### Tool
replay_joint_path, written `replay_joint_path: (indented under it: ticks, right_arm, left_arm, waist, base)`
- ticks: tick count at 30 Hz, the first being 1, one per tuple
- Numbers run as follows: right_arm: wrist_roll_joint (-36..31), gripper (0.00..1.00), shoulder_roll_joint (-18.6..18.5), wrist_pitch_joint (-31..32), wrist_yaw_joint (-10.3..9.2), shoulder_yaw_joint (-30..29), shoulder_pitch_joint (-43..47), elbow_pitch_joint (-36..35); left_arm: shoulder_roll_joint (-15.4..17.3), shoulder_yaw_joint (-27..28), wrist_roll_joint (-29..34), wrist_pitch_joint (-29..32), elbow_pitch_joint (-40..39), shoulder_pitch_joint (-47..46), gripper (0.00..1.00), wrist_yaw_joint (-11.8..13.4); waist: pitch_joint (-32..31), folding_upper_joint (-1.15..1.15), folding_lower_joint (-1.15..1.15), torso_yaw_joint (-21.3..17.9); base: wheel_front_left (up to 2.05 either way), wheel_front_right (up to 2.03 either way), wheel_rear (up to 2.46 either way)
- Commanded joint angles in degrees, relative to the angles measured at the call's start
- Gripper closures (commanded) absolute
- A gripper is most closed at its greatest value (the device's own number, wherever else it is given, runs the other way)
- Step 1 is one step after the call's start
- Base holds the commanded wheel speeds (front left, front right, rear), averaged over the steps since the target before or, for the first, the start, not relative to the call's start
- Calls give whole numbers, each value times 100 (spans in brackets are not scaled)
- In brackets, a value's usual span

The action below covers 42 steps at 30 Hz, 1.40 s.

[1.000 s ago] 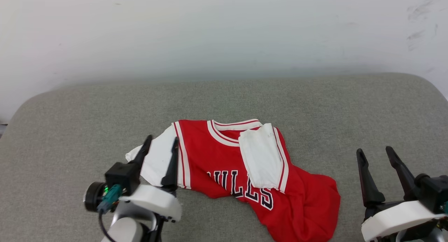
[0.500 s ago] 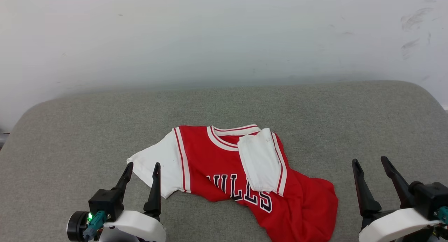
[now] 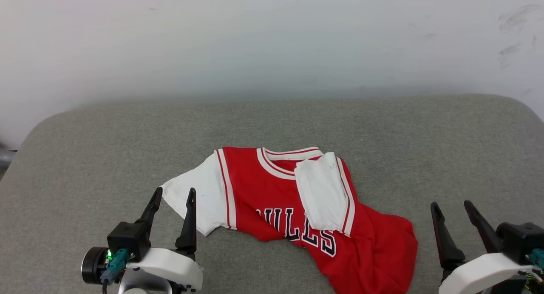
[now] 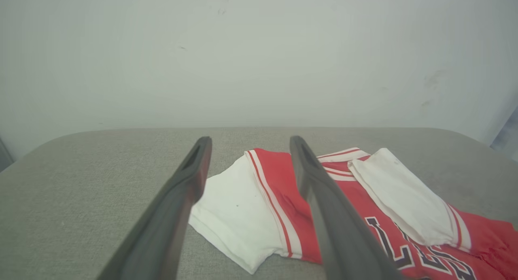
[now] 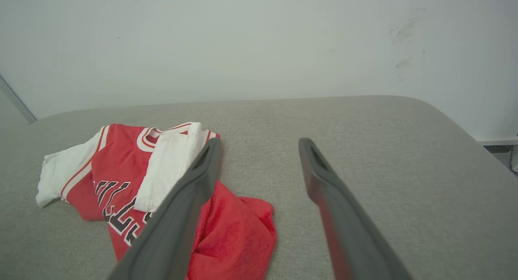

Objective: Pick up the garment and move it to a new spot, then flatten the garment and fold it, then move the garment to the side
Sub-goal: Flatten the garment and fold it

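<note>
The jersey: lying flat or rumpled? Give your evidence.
Rumpled: the jersey has one white sleeve folded over its chest, and its lower part is bunched.

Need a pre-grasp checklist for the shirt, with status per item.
1. Jaws open and empty on left gripper: ok.
2. Jaws open and empty on right gripper: ok.
3. Flat shirt: not ok; folded sleeve lies over the chest, hem is bunched.
4. Reachable spread sleeve, just ahead of left gripper and apart from it: ok.
5. Bare cushion for a new spot: ok.
6. Layer count inside the bunched hem: cannot tell.
</note>
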Motion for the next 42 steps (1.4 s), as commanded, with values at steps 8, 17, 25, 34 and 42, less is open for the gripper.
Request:
replay_joint_path:
  ticks: [8,17,25,34,42]
  right_arm:
    - [442,0,-268,743,-2,196,-479,705]
    - [1116,0,-1099,2113,-2,1393,-1401,1260]
    - [1514,0,-1608,2673,-2,2589,-2221,1664]
    - [1789,56,-1871,2841,-2,3262,-2717,2370]
    - [1901,100,-1929,2453,-2,3173,-2940,2418]
  left_arm:
    - [-170,-18,64,-13,-177,-255,0,8]
    - [-417,-44,231,-14,-319,-431,0,-70]
    - [-604,47,364,-14,-280,-583,0,-211]
    - [-808,175,510,-14,-188,-673,0,-400]
    - [-904,370,601,-14,-113,-556,0,-516]
  waist:
    - [354,0,0,465]
    - [725,0,0,886]
    - [990,0,0,1034]
    - [1132,0,0,1124]
    - [1026,0,0,1036]
  base:
    - [0,0,0]
    - [0,0,0]
    - [0,0,0]
    - [0,0,0]
    - [0,0,0]
